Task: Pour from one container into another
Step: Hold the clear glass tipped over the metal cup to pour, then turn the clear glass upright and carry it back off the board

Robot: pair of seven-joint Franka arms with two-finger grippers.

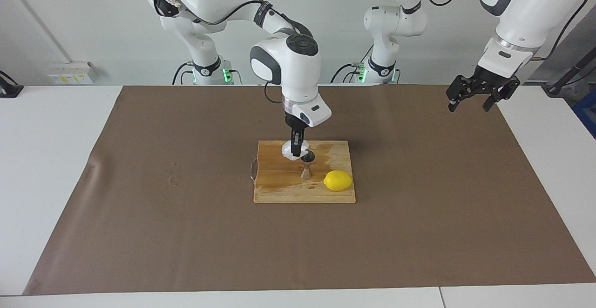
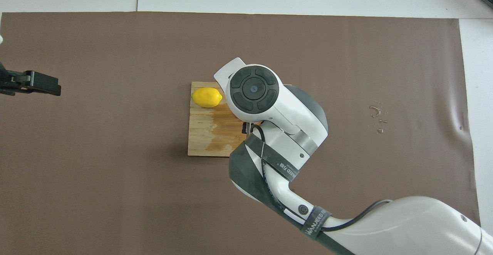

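My right gripper (image 1: 295, 151) points down over the wooden cutting board (image 1: 279, 188) and is shut on the small clear whitish cup (image 1: 287, 150). The cup is held well above the board, right beside the top of the steel hourglass jigger (image 1: 307, 166), on the side nearer the robots. The jigger stands upright on the board. In the overhead view the right arm's wrist hides both cup and jigger. My left gripper (image 1: 469, 107) (image 2: 57, 89) hangs open and empty over the mat's edge at the left arm's end, waiting.
A yellow lemon (image 1: 338, 180) (image 2: 207, 97) lies on the board's corner, farther from the robots than the jigger. Wet patches darken the board (image 2: 204, 135). Small specks (image 2: 377, 118) lie on the brown mat (image 1: 186, 233) toward the right arm's end.
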